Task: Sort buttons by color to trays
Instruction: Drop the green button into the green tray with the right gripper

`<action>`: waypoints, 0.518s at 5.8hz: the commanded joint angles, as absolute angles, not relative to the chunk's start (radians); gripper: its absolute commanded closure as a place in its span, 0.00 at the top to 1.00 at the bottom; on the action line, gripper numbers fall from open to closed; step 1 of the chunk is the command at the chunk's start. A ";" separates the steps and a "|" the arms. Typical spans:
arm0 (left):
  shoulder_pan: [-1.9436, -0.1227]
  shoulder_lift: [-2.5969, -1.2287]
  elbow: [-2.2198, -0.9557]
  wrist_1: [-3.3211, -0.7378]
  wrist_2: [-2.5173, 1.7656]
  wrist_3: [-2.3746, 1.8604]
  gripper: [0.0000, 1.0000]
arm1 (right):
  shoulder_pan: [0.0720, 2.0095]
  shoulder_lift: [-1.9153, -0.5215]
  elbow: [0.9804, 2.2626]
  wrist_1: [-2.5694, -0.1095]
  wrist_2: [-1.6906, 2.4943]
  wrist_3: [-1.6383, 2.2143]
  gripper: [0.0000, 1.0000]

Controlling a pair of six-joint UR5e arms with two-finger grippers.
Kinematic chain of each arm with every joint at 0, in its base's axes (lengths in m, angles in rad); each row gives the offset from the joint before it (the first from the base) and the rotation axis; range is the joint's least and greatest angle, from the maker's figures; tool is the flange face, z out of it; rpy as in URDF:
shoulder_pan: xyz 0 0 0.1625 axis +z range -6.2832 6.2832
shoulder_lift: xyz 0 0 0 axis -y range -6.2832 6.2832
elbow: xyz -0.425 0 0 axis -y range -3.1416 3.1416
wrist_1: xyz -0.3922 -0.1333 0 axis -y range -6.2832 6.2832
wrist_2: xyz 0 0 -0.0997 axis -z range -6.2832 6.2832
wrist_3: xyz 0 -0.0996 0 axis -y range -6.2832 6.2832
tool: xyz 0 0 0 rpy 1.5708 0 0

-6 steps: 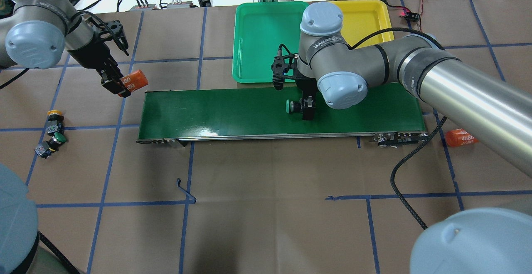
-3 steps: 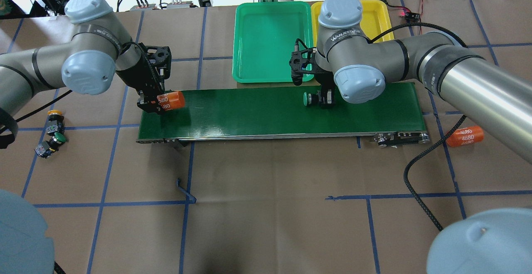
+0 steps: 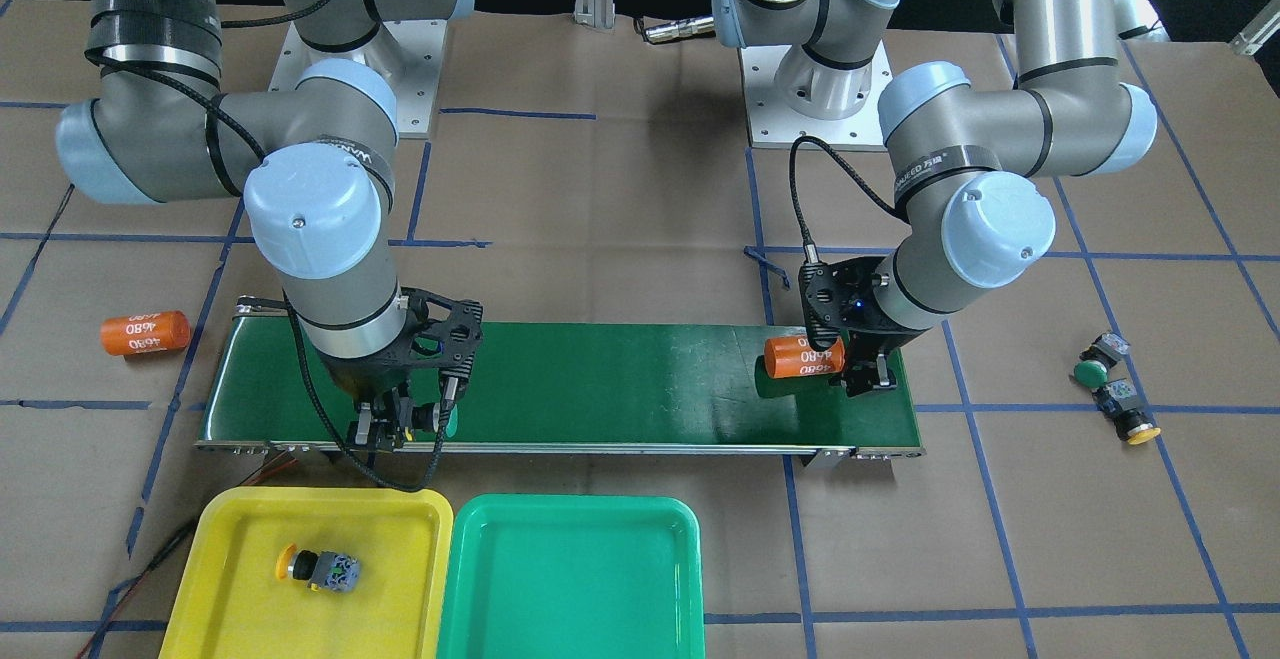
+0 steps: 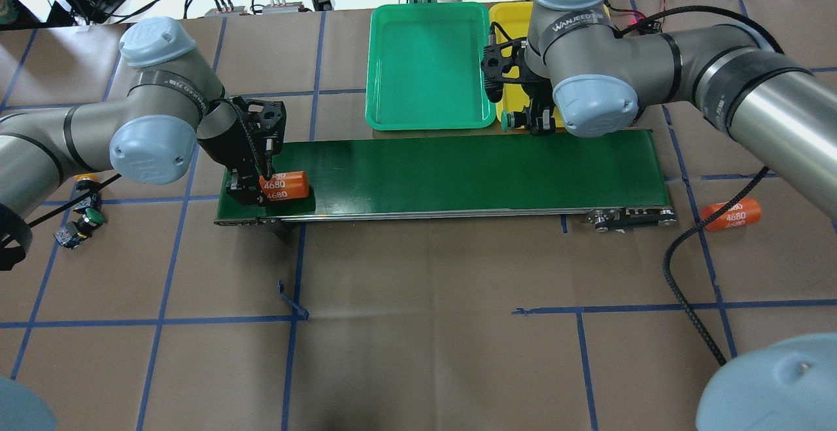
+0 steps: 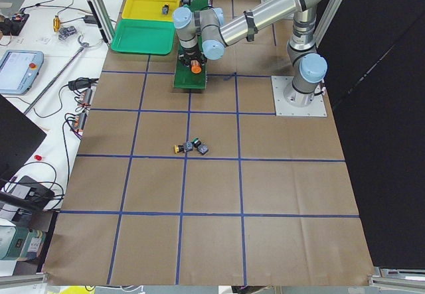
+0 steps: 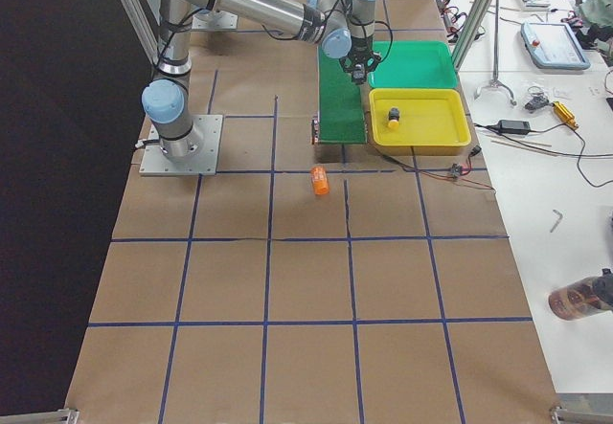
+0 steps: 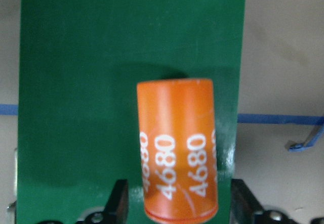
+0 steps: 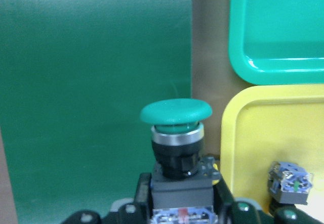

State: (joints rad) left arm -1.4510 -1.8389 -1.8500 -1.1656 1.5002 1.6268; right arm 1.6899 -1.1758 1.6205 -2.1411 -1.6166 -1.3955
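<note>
My right gripper (image 4: pixel 535 121) is shut on a green-capped button (image 8: pixel 175 133), held over the belt's far edge at the near corner of the yellow tray (image 4: pixel 592 25). The green tray (image 4: pixel 425 65) lies beside it, with nothing in it. One yellow-capped button (image 3: pixel 318 567) lies in the yellow tray (image 3: pixel 210 539). A green button (image 4: pixel 91 216) and a yellow one (image 3: pixel 1135 419) lie on the table at my far left. My left gripper (image 4: pixel 252 187) is letting go of an orange cylinder (image 7: pixel 177 148) marked 4680, low on the conveyor belt's (image 4: pixel 458 169) left end.
A second orange 4680 cylinder (image 4: pixel 731 214) lies on the table past the belt's right end. A black cable (image 4: pixel 680 274) trails across the paper on the right. Wires and boxes sit beyond the trays at the table's far edge.
The right gripper carried the green button off the belt's middle towards the trays. The left gripper brought the orange cylinder over and down onto the belt's left end.
</note>
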 commanded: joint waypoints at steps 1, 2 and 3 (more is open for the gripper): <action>-1.351 -1.839 -1.832 -1.164 1.499 1.585 0.94 | 1.738 -1.038 1.474 -2.186 -1.574 -1.292 0.09; -1.254 -1.839 -1.829 -1.164 1.496 1.542 0.97 | 1.777 -0.947 1.372 -2.186 -1.563 -1.231 0.12; -1.155 -1.856 -1.825 -1.161 1.494 1.580 0.97 | 1.811 -0.890 1.311 -2.187 -1.534 -1.183 0.28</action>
State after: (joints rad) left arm -1.2453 -1.8446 -1.8289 -1.1632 1.4959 1.5653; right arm 1.7786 -0.9531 1.3785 -2.1846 -1.5568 -1.2322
